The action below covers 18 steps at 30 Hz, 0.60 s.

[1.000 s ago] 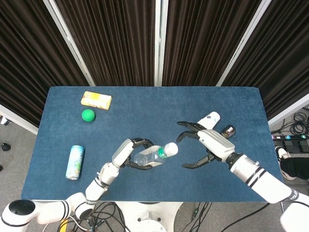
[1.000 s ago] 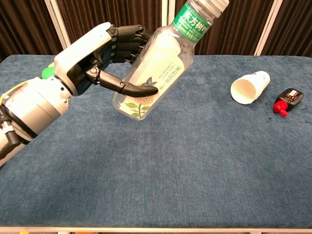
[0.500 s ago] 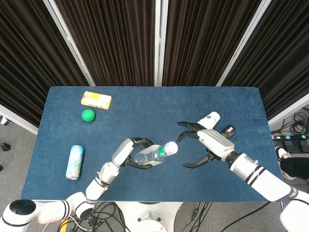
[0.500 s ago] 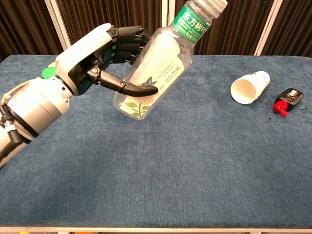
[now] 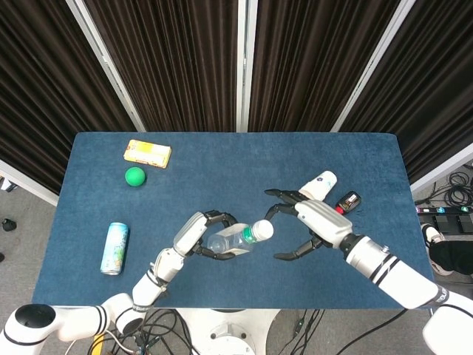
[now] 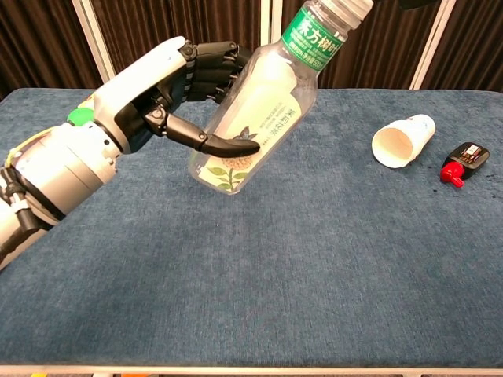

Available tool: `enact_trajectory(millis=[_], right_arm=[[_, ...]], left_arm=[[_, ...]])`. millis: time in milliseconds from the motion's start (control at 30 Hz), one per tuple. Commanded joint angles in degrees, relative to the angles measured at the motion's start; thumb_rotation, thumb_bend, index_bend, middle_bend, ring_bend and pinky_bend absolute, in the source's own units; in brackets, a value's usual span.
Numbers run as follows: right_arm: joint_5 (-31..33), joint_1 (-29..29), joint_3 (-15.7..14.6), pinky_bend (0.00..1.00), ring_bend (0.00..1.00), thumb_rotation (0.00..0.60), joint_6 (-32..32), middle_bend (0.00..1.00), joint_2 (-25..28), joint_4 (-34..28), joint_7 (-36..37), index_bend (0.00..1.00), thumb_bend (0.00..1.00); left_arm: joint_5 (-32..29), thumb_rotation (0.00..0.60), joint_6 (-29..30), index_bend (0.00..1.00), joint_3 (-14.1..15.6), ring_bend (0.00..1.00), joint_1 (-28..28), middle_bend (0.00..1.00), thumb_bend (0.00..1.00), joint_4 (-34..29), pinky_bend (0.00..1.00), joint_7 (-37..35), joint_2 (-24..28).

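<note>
Left hand (image 6: 161, 98) grips clear bottle (image 6: 263, 98), raised off the table and tilted.
Its fingers (image 6: 212, 67) wrap the bottle's body, thumb across the label; the cap points toward the right hand (image 5: 310, 225), whose fingers (image 5: 284, 195) are spread wide, holding nothing, just beside the cap.

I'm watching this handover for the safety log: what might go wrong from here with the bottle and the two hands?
The left hand holds the clear bottle tilted in the air; if the hold loosens, it may slip and fall onto the table.

The right hand, fingers spread, is close to the bottle's cap end, so the two hands might collide.

The paper cup and small black bottle lie beside the right hand and might be knocked.
</note>
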Motion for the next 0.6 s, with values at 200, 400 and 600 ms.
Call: enact_trajectory(millis=[200,400,600], right_arm=[[0.2,0.2,0.0,0.00,0.00,0.453,0.3,0.01,0.1,-0.8,-0.8,0.33,0.00],[0.6,0.5,-0.1,0.00,0.00,0.453,0.1,0.01,0.1,-1.0,-1.7,0.33,0.00],[1.0,0.9,-0.1,0.00,0.00,0.452,0.0,0.01,-0.2,-1.3,-2.6,0.33,0.00]], left_arm=[[0.1,0.600,-0.1,0.60,0.3,0.48,0.0,0.57,0.23,0.2,0.42,0.7,-0.1],[0.2,0.600,-0.1,0.60,0.4,0.48,0.0,0.57,0.23,0.4,0.42,2.1,-0.1],[-0.2,0.600,-0.9,0.60,0.6,0.48,-0.1,0.57,0.23,-0.3,0.42,2.5,0.3]])
